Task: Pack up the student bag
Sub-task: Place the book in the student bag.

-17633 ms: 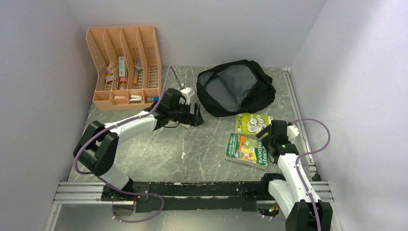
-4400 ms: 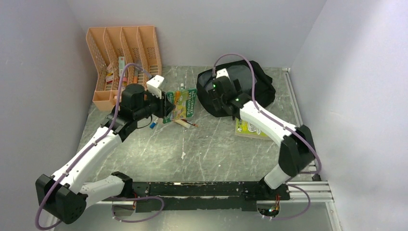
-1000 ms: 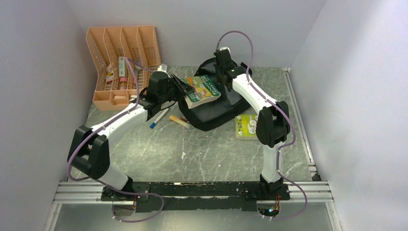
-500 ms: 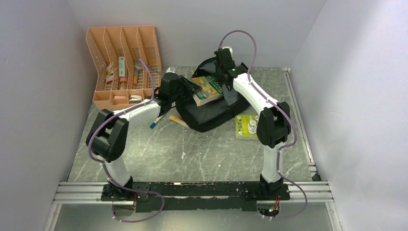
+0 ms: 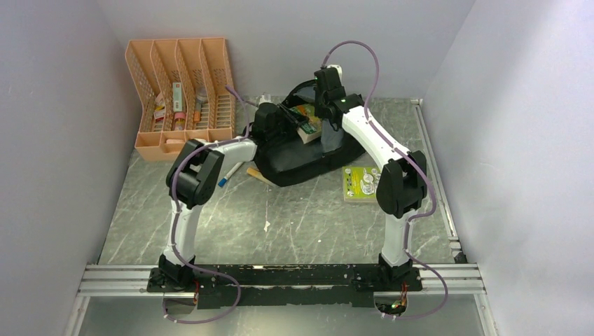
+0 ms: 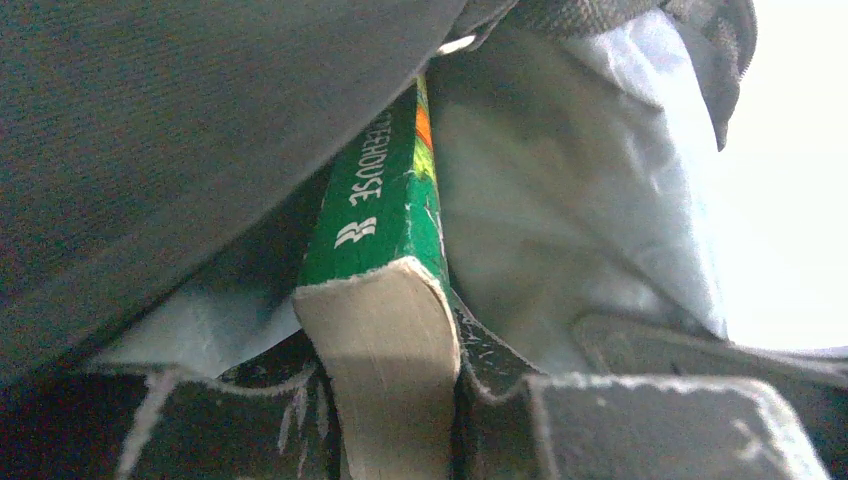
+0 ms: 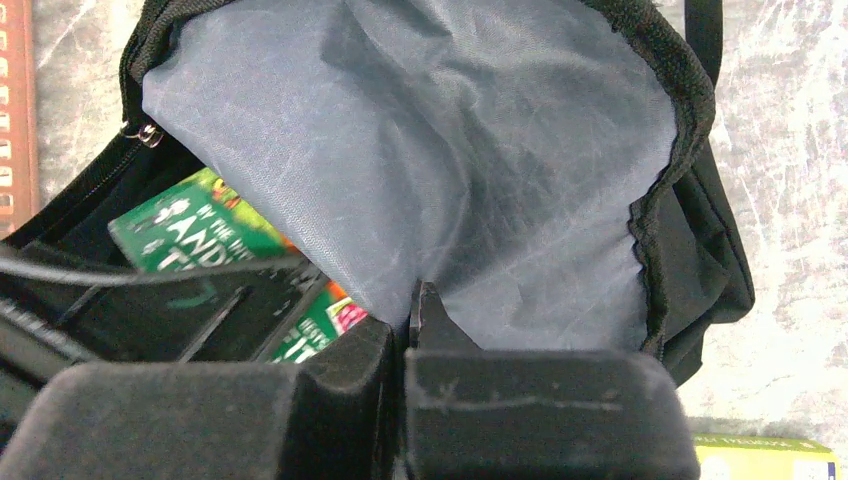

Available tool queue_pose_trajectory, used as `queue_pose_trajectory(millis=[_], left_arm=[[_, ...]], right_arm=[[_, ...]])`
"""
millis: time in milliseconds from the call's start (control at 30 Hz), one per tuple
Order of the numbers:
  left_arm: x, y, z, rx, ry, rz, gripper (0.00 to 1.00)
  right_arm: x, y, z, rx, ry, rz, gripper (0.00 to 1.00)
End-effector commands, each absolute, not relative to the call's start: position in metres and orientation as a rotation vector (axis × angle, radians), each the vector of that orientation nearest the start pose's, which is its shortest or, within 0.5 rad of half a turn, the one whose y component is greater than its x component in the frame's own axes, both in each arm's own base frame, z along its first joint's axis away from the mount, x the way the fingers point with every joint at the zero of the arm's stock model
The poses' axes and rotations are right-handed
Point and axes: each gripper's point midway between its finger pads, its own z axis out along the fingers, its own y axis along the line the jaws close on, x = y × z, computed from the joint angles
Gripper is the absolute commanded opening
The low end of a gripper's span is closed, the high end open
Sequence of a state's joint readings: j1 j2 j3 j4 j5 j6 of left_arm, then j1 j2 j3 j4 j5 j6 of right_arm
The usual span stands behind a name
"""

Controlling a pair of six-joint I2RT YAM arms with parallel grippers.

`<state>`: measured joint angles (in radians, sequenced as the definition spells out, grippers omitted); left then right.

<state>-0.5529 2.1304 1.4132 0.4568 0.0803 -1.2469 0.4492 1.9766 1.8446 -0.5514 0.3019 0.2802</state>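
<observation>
Now you are loading: the left pincer (image 6: 383,392), partly open, clamps the green book (image 6: 372,205) halfway inside the student bag (image 5: 302,159), upper middle of the top view. The right pincer (image 7: 411,325), fully closed, seems to pinch its lining. Next, push deeper, then release.

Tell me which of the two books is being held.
The green Treehouse book: the left gripper clamps its page edge, its spine pointing into the student bag. The yellow-green book lies flat beside the bag, untouched.
</observation>
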Motion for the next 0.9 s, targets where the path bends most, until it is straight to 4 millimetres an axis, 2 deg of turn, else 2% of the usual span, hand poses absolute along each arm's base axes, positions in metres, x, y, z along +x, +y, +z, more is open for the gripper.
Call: queue_pose_trajectory(millis=[0,200,300,367,433,533,567,600,633,867], left_arm=[[0.513,-0.407,0.224,-0.521,1.710,-1.490,0.05],[0.518,-0.441,0.212,-0.429,1.744,-1.520,0.05],[0.516,-0.450,0.201,-0.398,1.753,-1.522,0.05],[0.515,-0.452,0.190,-0.405,1.771,-1.529,0.15],[0.514,-0.452,0.181,-0.405,1.796,-1.518,0.30],[0.513,-0.453,0.174,-0.384,1.834,-1.487,0.57],[0.513,-0.453,0.174,-0.375,1.839,-1.478,0.74],[0.513,-0.452,0.175,-0.367,1.844,-1.471,0.87],[0.512,-0.451,0.175,-0.362,1.851,-1.460,0.94],[0.503,-0.426,0.178,-0.382,1.896,-1.414,0.97]], right_arm=[[0.504,0.206,0.245,0.000,2.107,0.162,0.00],[0.500,0.209,0.244,-0.040,2.113,0.181,0.00],[0.499,0.209,0.243,-0.046,2.111,0.183,0.00],[0.498,0.209,0.242,-0.051,2.111,0.183,0.00],[0.498,0.209,0.241,-0.051,2.112,0.182,0.00],[0.498,0.207,0.240,-0.054,2.110,0.173,0.00],[0.498,0.207,0.239,-0.056,2.110,0.171,0.00],[0.498,0.206,0.238,-0.056,2.111,0.167,0.00],[0.498,0.205,0.238,-0.054,2.110,0.164,0.00],[0.499,0.196,0.234,-0.040,2.104,0.127,0.00]])
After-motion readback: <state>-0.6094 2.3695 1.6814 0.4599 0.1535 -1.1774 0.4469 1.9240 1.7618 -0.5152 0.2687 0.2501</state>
